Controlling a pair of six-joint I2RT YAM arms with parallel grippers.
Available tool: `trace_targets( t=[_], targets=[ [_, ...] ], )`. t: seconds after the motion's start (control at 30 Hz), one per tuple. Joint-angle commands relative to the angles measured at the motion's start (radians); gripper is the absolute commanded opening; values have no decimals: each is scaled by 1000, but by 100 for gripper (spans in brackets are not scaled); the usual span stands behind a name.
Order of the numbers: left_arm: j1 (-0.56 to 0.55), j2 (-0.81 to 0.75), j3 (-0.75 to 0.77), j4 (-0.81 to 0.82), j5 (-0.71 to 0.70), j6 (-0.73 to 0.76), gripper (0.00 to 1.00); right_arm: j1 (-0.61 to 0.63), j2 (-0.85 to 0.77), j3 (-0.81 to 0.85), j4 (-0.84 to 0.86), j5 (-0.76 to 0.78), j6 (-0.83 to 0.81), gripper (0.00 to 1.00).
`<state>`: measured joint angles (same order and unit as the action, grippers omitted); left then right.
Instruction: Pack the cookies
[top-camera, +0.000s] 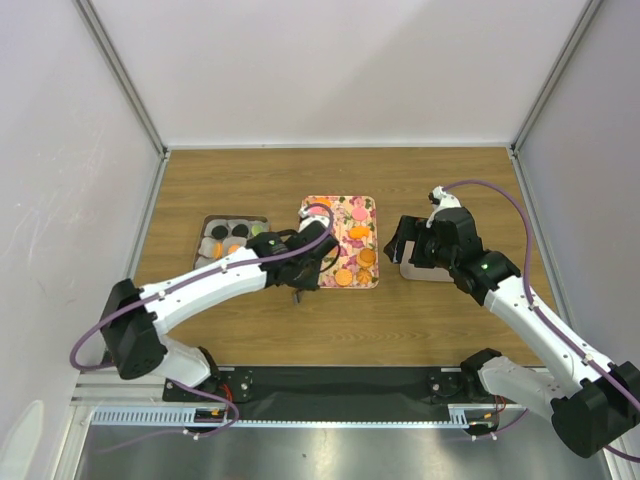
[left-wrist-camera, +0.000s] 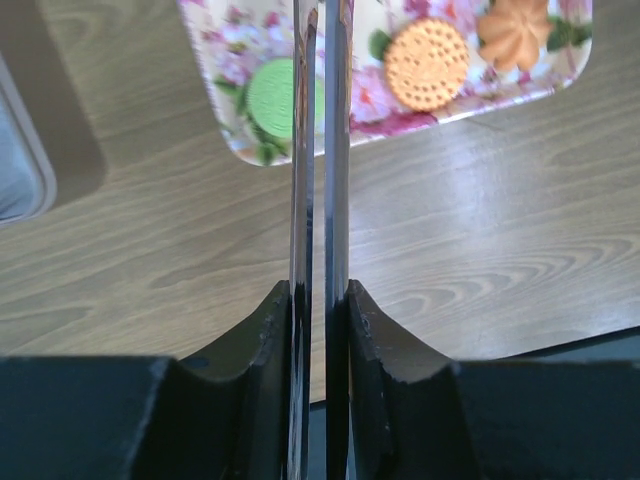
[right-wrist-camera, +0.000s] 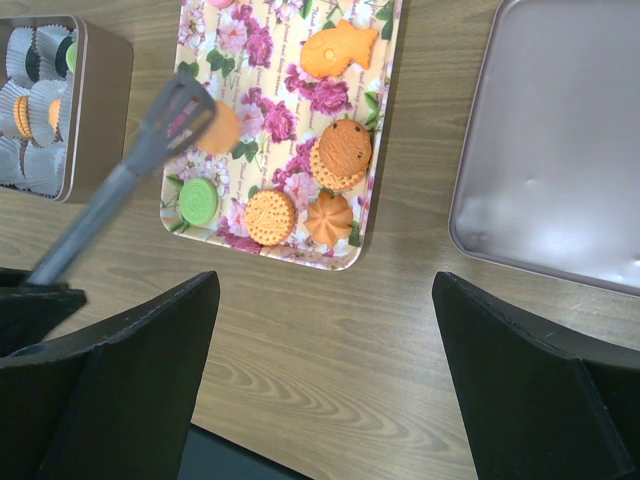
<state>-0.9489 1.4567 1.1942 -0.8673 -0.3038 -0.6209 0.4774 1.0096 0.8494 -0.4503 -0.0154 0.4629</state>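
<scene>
The left tool (left-wrist-camera: 320, 300) is clamped tight on a pair of thin tongs (left-wrist-camera: 320, 150), its two fingers pressing the blades almost together with only a sliver between them. In the right wrist view the tongs' dark slotted tip sits over the left half of the flowered tray (right-wrist-camera: 255, 45), against an orange round cookie (right-wrist-camera: 222, 130). It seems to be pinching that one, though the angle does not settle it. Most of the cookies (right-wrist-camera: 270, 215) lie at the tray's near end: a green one at the near left corner, a dotted round one beside it, a flower-shaped one next along, a stack of two round ones just behind, and a fish-shaped one farther back. More sit in white paper cups (right-wrist-camera: 30, 160) inside the tin (right-wrist-camera: 100, 110) to the tray's left. The right tool (right-wrist-camera: 326, 290) is spread wide and holds nothing. The bench (right-wrist-camera: 300, 340) shows between its fingers, with the grey lid (right-wrist-camera: 560, 150) off to the right of the tray.
</scene>
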Motion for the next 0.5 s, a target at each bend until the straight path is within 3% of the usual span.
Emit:
trace_targets(
  t=[0.0, 0.47],
  targets=[
    [33, -79, 31, -22, -52, 0, 22, -3, 6, 28, 36, -3, 2, 95],
    [226, -343, -39, -130, -89, 29, 23, 3, 50, 34, 71, -24, 5, 94]
  ],
)
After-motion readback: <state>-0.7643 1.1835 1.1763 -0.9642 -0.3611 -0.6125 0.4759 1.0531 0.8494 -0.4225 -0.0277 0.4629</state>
